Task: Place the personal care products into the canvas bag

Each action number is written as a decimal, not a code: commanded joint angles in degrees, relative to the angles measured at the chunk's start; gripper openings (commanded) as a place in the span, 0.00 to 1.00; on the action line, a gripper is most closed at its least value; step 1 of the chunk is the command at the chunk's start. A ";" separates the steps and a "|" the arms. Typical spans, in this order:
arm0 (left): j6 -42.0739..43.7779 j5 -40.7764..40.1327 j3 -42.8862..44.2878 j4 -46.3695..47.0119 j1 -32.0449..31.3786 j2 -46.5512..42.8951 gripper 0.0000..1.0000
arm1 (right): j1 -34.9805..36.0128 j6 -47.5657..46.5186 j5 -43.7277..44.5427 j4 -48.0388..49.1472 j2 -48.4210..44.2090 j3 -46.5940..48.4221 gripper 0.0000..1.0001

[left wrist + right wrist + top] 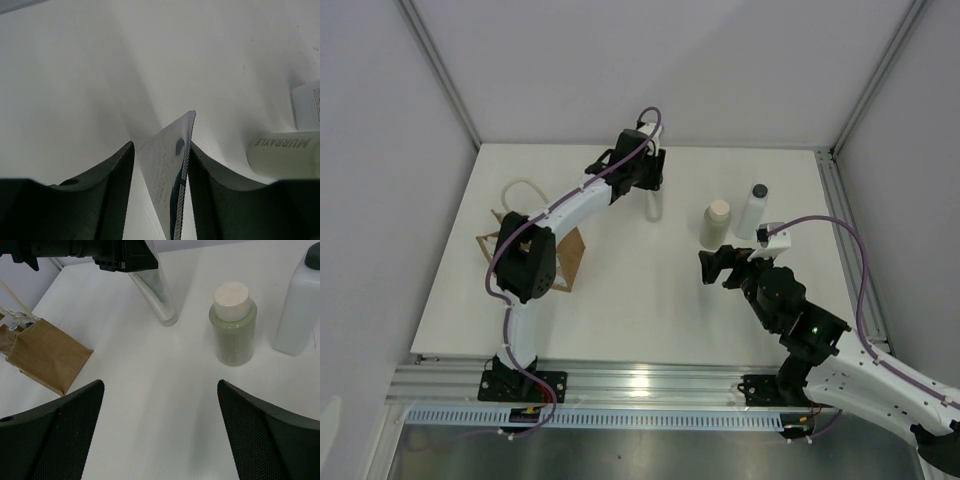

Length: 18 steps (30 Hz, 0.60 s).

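Observation:
My left gripper point(652, 186) is closing on the flat end of the grey-white squeeze tube point(654, 206), which leans with its cap on the table at the back middle; the wrist view shows the tube point(164, 165) between the jaws point(161, 150). The cream bottle point(716, 222) and the translucent bottle with a dark cap point(752, 210) stand upright to its right. My right gripper point(715, 268) is open and empty just in front of them point(160, 385). The canvas bag point(570, 262) stands at the left, partly under the left arm. The orange bottle is not visible.
The bag's rope handle point(515, 190) loops up behind the left arm. The right wrist view shows the bag point(47, 357), tube point(160, 295), cream bottle point(232, 330) and translucent bottle point(300, 305). White walls and aluminium posts enclose the table point(650, 310).

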 commanded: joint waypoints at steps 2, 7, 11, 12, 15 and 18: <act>-1.42 0.10 2.18 2.25 -0.72 1.08 0.46 | -0.19 -0.33 1.26 0.92 0.87 2.41 0.99; -2.12 -0.44 0.77 2.60 -0.99 0.99 0.30 | -0.19 -0.33 1.61 0.31 1.22 2.76 0.99; -2.39 0.00 0.77 1.03 -0.99 0.55 0.01 | -0.28 -0.16 1.87 -0.04 0.17 2.85 0.99; -2.48 -0.17 0.77 0.67 -0.99 0.29 0.01 | -0.37 -0.24 1.79 0.13 0.08 2.85 0.99; -3.96 -1.92 -0.19 -0.82 -0.99 -1.90 0.00 | -0.28 -0.16 1.53 0.13 0.08 2.76 0.99; -5.63 -3.77 -1.60 -2.05 -0.99 -5.42 0.00 | -0.37 0.10 1.00 0.13 0.25 2.94 0.99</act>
